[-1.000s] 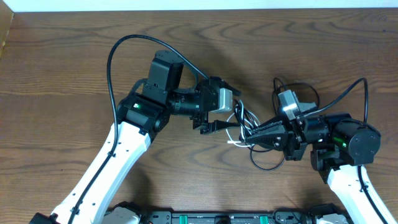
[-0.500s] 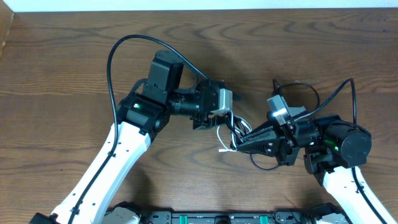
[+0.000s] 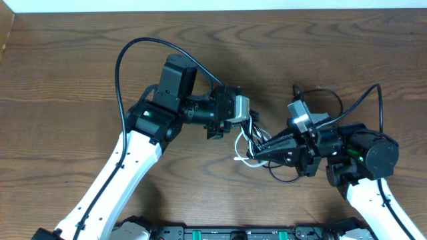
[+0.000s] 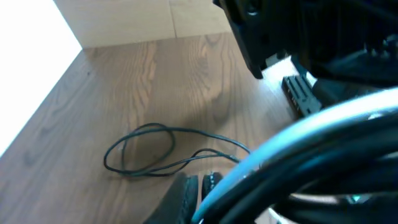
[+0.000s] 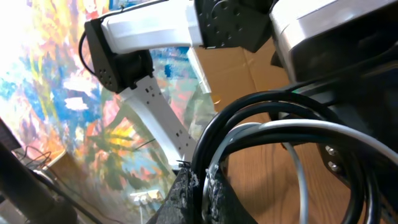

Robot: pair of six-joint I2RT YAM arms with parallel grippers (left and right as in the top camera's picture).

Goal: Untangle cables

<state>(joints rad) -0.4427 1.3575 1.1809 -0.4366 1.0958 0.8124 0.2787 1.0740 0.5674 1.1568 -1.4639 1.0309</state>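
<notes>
- Black and white, the cables [image 3: 250, 143] sit bunched at mid-table between the two tools. One black loop [image 3: 285, 175] trails onto the wood below the right arm.
- The left tool [image 3: 225, 131] was spread a second ago and has now pressed together on the upper strands of the bunch. Its wrist view shows the fingers [image 4: 198, 191] closed, with cords running past them.
- The right tool [image 3: 259, 153] stays pinched on the lower side, near the white cord [image 3: 240, 152].
- With both sides gripped, the tangle looks ready to be let go by the right tool.
- The table [image 3: 67, 80] is brown wood.
</notes>
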